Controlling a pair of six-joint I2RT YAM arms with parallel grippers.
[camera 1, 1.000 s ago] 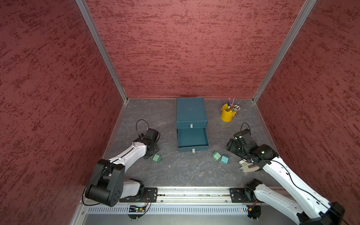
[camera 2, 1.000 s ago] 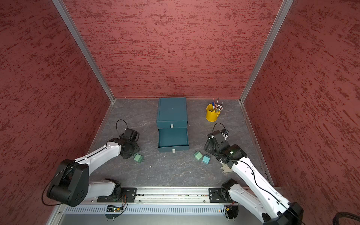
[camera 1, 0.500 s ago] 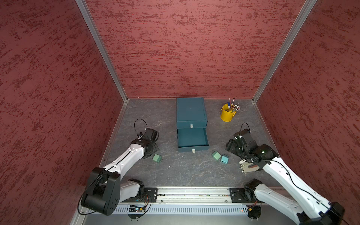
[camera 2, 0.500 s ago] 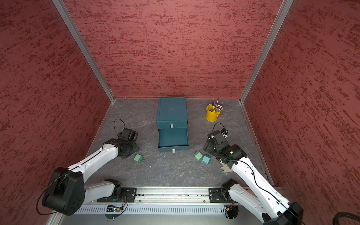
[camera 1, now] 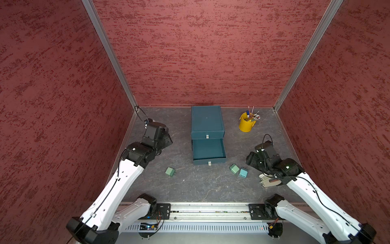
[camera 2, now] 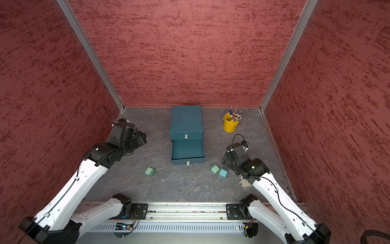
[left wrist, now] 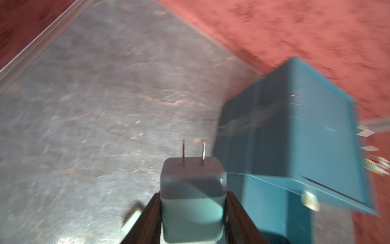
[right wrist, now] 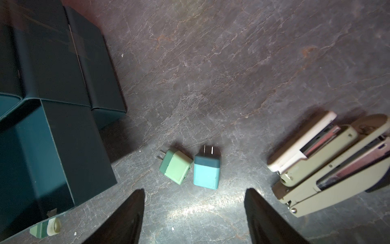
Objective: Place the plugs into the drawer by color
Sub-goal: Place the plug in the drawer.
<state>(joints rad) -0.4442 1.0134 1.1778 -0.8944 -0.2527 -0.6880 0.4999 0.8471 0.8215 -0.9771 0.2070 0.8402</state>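
left wrist view shows the left gripper (left wrist: 193, 195) pinching a teal-blue plug (left wrist: 192, 209) by its sides, prongs pointing away. in the last second this arm has lifted from the floor (camera 1: 190, 186) beside the lone green plug (camera 1: 170, 171) and turned toward the drawer chest (camera 1: 207, 121); the picture is smeared, so probably it still moves. the open drawer (camera 1: 208, 149) looks empty in both top views. right gripper (right wrist: 194, 189) hangs with jaws spread above a mint plug (right wrist: 176, 166) and a second blue plug (right wrist: 206, 173). so one blue plug is on its way and three wait on the floor.
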